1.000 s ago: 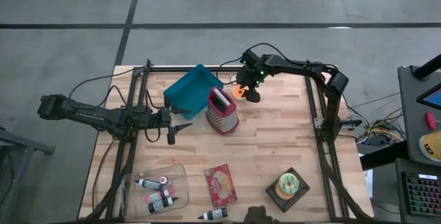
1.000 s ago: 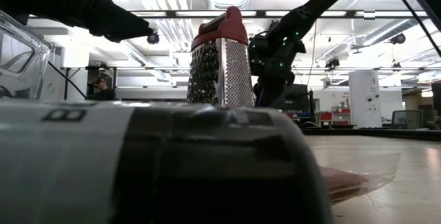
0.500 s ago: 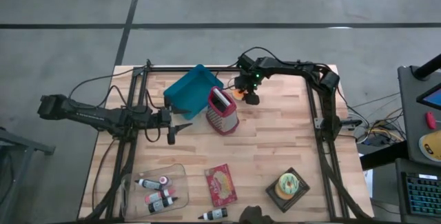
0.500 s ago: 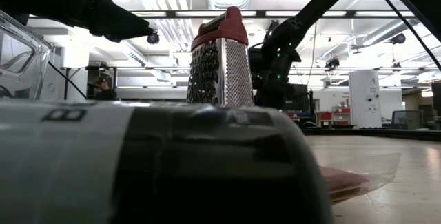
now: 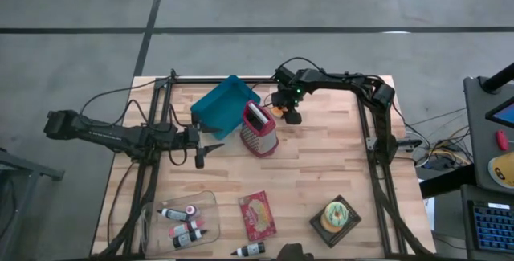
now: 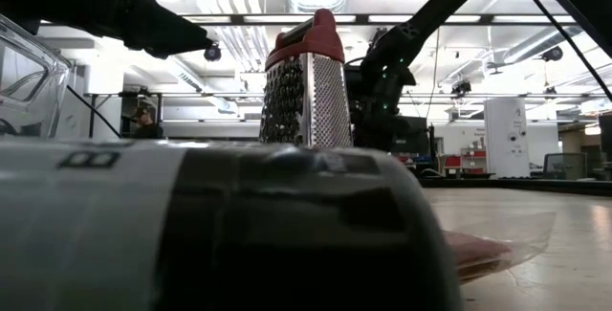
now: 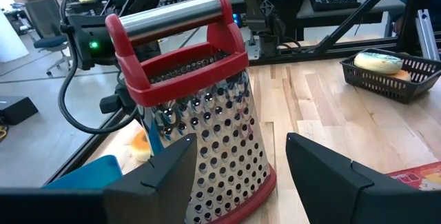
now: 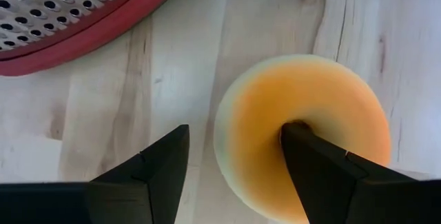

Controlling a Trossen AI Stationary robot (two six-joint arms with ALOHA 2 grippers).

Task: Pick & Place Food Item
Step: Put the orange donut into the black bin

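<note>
Food item: an orange ring-shaped donut (image 8: 303, 138) lies flat on the wooden bench (image 5: 321, 165), its hole facing up; being round, it has no long axis to name.
Place of the donut: near the far edge of the bench, just beside the red-framed grater (image 5: 259, 128) and near the teal tray (image 5: 223, 103); in the high view only a small orange part shows under the arm.
Change from one second ago: the right tool (image 5: 291, 113) has come lower over the donut and shifted slightly toward the grater; the donut, the grater and the left arm have not moved.
Right tool and donut: the tool stands released, its two dark fingers (image 8: 155, 176) apart and pointing steeply down; one finger is over the bare wood on the grater's side of the donut, the other is over the hole. It seems they do not yet press the donut, but the view does not settle this.
Left tool (image 7: 238, 165): released, holding nothing, waiting at the left side of the bench and facing the grater.
</note>
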